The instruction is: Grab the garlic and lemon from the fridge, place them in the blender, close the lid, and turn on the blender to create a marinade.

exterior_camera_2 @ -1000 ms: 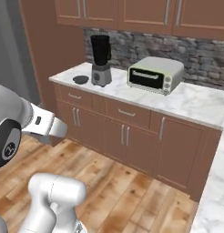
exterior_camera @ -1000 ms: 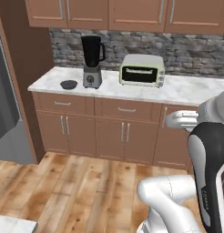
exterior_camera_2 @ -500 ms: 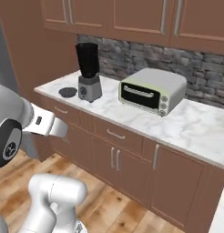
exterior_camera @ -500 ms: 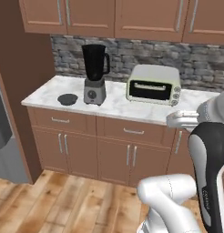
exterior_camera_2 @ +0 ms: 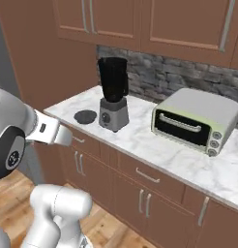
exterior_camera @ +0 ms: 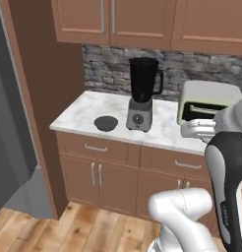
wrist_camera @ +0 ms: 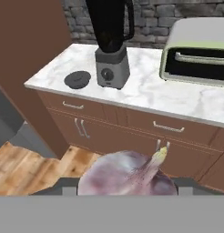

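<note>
Garlic is being carried toward the blender.

The base views are being brought closer to the marble tabletop (exterior_camera: 88, 114) than half a second ago, so the base is being driven in. The fridge (exterior_camera: 12, 123) is being left at nine o'clock in the left base view. The blender (exterior_camera: 142, 93) is being shown at the middle, jar uncovered, with the lid (exterior_camera: 106, 123) lying on the tabletop at its nine o'clock, just beside it. The garlic (wrist_camera: 127, 175) is being held clamped between the jaws at six o'clock in the hand view. The drop into the jar is judged to be next; the lemon is yet to be fetched.
</note>
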Tool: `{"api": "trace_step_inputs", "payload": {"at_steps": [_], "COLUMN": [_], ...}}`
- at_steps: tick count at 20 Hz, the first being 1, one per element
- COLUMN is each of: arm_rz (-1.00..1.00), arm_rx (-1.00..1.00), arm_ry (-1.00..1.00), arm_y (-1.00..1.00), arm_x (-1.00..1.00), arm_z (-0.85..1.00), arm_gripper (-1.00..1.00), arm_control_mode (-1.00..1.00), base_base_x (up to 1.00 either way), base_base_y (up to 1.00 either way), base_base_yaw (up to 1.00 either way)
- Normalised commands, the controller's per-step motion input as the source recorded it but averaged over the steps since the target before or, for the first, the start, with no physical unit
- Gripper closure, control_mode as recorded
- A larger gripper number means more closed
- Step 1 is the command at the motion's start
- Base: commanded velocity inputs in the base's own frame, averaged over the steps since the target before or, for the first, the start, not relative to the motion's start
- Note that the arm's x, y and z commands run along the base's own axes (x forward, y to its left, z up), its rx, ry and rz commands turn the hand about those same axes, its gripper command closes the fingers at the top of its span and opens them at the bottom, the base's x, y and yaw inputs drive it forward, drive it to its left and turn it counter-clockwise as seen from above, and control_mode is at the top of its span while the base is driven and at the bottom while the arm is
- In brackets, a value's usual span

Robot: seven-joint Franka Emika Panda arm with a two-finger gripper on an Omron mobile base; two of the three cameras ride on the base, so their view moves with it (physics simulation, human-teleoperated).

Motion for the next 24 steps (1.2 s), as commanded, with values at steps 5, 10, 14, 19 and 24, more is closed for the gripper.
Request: {"api": "trace_step_inputs", "payload": {"at_steps": [5,10,14,19,24], "arm_rz": [0.00,0.00,0.00,0.00,0.00], "arm_rx": [0.00,0.00,0.00,0.00,0.00], "arm_ry": [0.00,0.00,0.00,0.00,0.00], "arm_y": [0.00,0.00,0.00,0.00,0.00], "arm_x": [0.00,0.00,0.00,0.00,0.00], "arm_z": [0.00,0.00,0.00,0.00,0.00], "arm_gripper": [1.00,1.00,1.00,1.00,1.00], "arm_control_mode": [1.00,1.00,1.00,1.00,1.00], "base_base_x": [1.00,0.95,0.46,0.20,0.50], "base_base_y": [0.91,0.61,0.35,0.06,0.20], "base_base_yaw": [-0.10,-0.36,-0.47,-0.50,-0.25]}}
